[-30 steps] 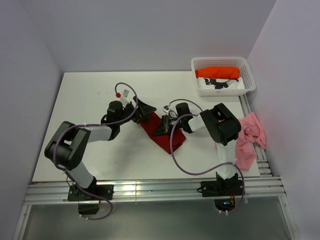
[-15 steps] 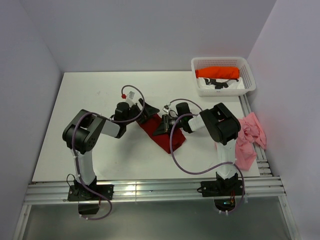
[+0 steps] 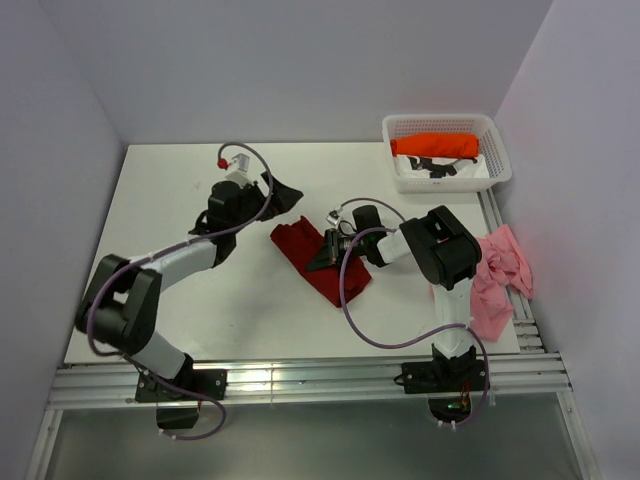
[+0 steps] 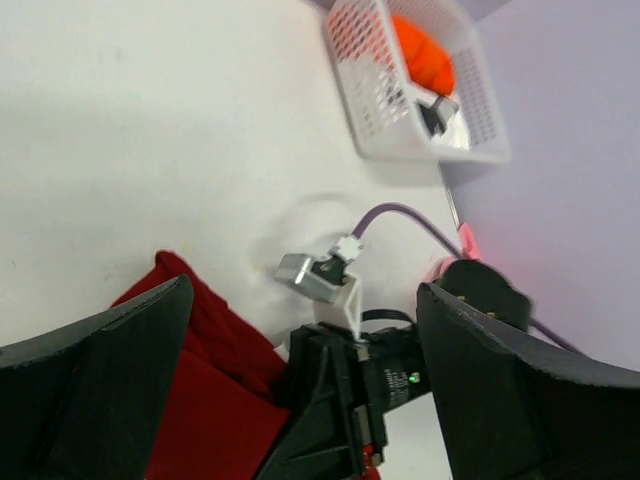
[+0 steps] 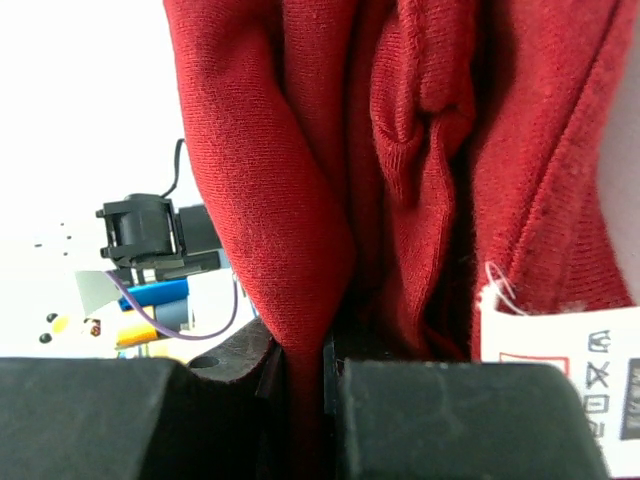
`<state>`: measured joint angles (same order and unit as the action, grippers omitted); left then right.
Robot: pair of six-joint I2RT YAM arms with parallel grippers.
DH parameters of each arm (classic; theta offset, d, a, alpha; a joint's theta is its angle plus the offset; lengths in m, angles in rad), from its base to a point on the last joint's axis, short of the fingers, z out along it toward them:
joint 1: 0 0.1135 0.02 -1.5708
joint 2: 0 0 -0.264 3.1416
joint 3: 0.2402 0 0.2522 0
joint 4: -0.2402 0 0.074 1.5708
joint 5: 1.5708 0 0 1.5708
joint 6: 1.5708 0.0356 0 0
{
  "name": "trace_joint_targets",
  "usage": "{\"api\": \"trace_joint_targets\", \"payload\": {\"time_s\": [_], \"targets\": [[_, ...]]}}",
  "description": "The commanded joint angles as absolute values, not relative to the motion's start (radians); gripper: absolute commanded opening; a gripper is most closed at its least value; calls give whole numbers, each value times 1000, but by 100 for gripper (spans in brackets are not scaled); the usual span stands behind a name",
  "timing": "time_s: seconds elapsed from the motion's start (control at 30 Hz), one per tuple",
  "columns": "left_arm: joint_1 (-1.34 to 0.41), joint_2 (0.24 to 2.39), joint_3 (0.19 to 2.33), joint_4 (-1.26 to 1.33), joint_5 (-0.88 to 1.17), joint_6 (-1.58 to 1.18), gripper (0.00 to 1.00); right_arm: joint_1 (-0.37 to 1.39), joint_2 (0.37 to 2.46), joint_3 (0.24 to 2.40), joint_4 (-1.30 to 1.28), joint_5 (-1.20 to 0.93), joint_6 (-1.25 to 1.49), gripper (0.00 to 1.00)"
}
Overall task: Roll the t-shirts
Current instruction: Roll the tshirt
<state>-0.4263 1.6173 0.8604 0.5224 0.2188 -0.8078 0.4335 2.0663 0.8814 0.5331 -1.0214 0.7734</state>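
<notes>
The dark red t-shirt (image 3: 303, 252) lies bunched mid-table, seen close up as vertical folds (image 5: 300, 150) with a white label (image 5: 560, 375). My right gripper (image 3: 320, 258) is shut on one fold of it (image 5: 305, 385). My left gripper (image 3: 283, 193) hovers open behind and left of the shirt, nothing between its fingers (image 4: 303, 290); below it show the red cloth (image 4: 200, 400) and the right gripper (image 4: 350, 400). The pale pink t-shirt (image 3: 495, 280) hangs crumpled over the table's right edge. The orange t-shirt (image 3: 435, 147) lies rolled in the basket (image 4: 420, 55).
The white lattice basket (image 3: 440, 121) stands at the back right corner, its wall (image 4: 375, 100) visible from the left wrist. Metal rails run along the right and near table edges (image 3: 300, 380). Purple cables loop off both wrists.
My left gripper has pulled back and to the left, off the dark red t-shirt, and opened a little wider. The right gripper has kept its hold in place.
</notes>
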Motion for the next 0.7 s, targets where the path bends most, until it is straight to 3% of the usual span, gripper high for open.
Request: {"api": "trace_joint_targets", "payload": {"time_s": [0.0,0.43,0.67], "targets": [[-420,1500,800,427,161,-750,99,422,2085,858,529,-980,755,0],[-410,1471,473,653,155,-940,100,420,2089,848,558,-986,772,0],[-388,1607,483,768,233,-1020,99,420,2095,847,575,-992,779,0]]}}
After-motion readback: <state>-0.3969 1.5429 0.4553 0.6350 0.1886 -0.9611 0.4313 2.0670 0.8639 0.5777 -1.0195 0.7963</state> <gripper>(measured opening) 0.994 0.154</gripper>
